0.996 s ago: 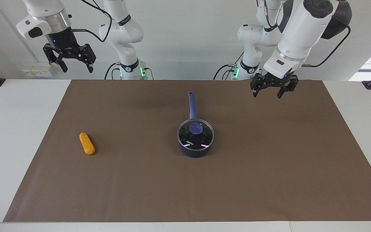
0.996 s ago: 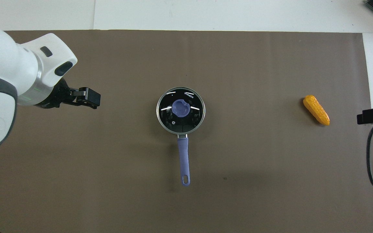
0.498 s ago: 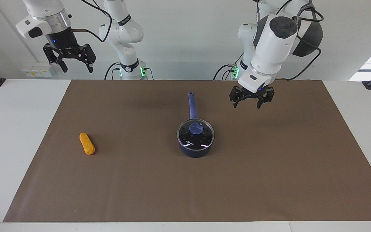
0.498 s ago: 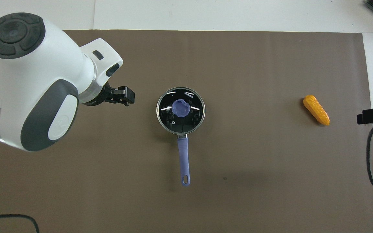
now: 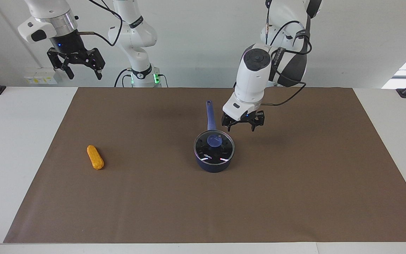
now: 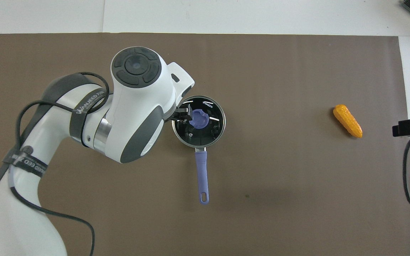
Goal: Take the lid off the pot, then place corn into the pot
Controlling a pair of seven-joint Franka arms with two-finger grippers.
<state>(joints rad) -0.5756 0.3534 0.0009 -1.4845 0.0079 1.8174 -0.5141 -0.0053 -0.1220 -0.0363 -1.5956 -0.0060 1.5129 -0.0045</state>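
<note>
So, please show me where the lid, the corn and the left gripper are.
lid (image 5: pixel 214 141): facing view, on its blue knob.
corn (image 5: pixel 95 157): facing view, on the middle of the cob.
left gripper (image 5: pixel 241 125): facing view, midway between its open fingertips.

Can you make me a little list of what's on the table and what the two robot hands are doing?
pot: on the brown mat, mid-table, handle pointing toward the robots
lid: on the pot, blue knob on top
corn: lying on the mat toward the right arm's end
left gripper: open, in the air beside the pot, touching nothing
right gripper: open, raised, waiting
</note>
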